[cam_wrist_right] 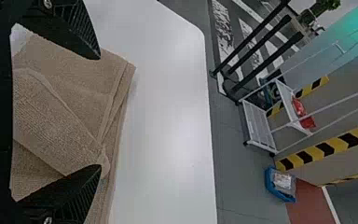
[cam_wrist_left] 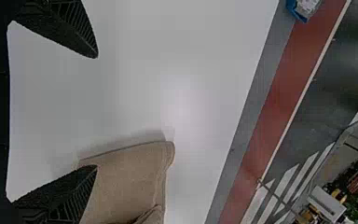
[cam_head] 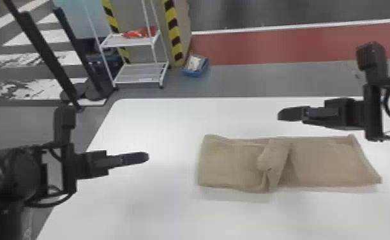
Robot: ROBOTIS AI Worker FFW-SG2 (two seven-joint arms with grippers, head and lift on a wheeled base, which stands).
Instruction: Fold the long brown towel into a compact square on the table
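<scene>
Item: one long brown towel point(cam_head: 329, 162), laid crosswise before you on the white tabletop point(cam_head: 159, 204), its left and right ends roughly flat, and a raised, twisted flap point(cam_head: 273, 161) bunched across its middle. Item: your left gripper point(cam_wrist_left: 97, 112), fingers spread with nothing between them, held to the left of the towel and apart from it. Item: your right gripper point(cam_wrist_right: 99, 112), fingers likewise spread and pinching nothing, held over the far side of the towel's right half. Hazards, as judged: the flap was the chief one, for if you brought an end over it unsmoothed, the lump would be trapped and the square would come out thick and lopsided. A pinch on the top layer alone could peel the layers apart; a one-sided tug could skew the whole strip on the smooth top; fingers closed too high could miss the thin edge altogether.
</scene>
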